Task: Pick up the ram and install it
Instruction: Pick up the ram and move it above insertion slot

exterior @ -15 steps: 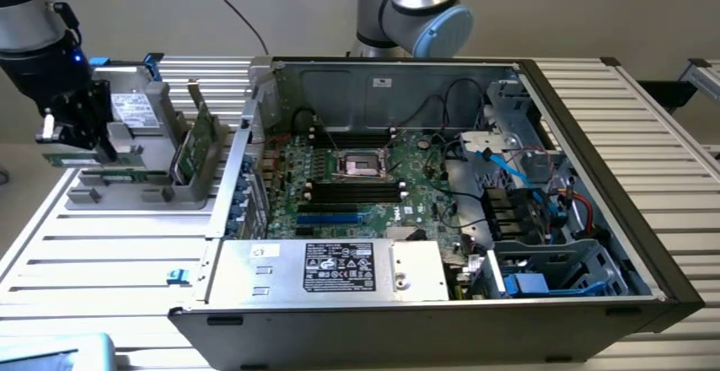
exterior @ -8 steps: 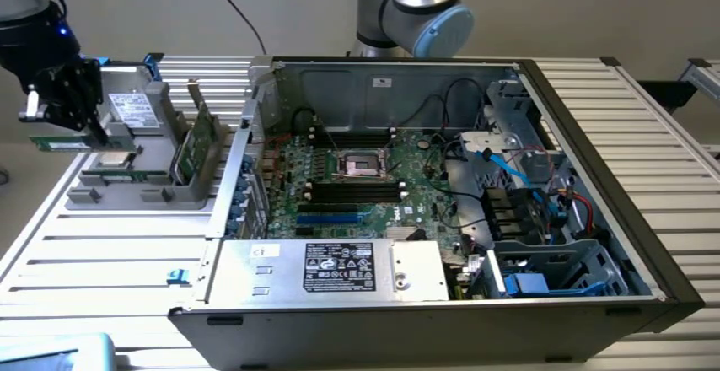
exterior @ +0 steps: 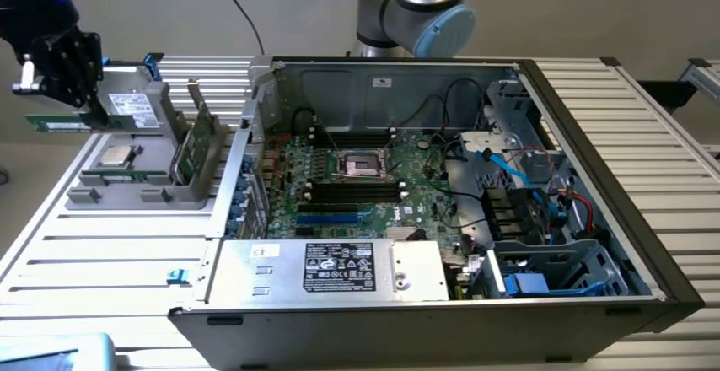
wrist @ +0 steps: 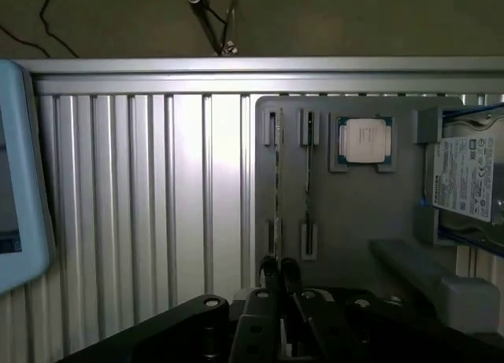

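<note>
The claw (wrist: 277, 278) is pinched narrow on the ram (exterior: 52, 122). It grips the green stick near its middle, and the stick juts out level at the exterior view's left, lifted clear of the grey holder tray (wrist: 354, 213) and just above it. The step in hand looks like carrying the stick away from the tray. Doing that well likely calls for a firm, square pinch on the board, the stick held level, and a path that misses the tray's posts and the second stick (exterior: 198, 147) standing in its slot. Further along the tray lie a processor (wrist: 365, 140) and a hard drive (wrist: 471, 178). Beyond sits the open computer case (exterior: 372, 93), and its black memory slots (exterior: 354, 190) appear empty and are well apart from the ram. The worktop (wrist: 157, 205) is ribbed aluminium, and behind it is a plain beige wall with a dangling cable (exterior: 242, 8).
</note>
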### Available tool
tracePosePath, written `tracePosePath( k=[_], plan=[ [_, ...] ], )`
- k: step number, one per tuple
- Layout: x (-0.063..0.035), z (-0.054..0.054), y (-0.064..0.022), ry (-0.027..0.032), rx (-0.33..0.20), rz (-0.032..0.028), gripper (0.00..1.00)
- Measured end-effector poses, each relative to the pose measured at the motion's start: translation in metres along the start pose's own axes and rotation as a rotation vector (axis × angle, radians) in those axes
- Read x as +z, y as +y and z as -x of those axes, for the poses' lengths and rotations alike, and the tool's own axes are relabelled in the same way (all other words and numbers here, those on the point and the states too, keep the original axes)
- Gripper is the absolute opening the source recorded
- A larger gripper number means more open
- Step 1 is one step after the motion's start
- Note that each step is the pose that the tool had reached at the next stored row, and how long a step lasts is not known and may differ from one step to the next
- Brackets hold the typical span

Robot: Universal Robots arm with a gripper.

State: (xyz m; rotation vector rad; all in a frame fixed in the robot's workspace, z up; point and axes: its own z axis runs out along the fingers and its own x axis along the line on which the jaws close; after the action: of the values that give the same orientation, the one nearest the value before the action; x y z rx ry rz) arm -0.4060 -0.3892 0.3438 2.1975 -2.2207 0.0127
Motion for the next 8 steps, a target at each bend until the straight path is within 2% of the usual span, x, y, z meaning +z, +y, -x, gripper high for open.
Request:
tracePosePath(
  k=[8],
  plan=[
    [-0.0366,-0.003,-0.027,-0.0045,0.0,0.0001,0.13]
  ],
)
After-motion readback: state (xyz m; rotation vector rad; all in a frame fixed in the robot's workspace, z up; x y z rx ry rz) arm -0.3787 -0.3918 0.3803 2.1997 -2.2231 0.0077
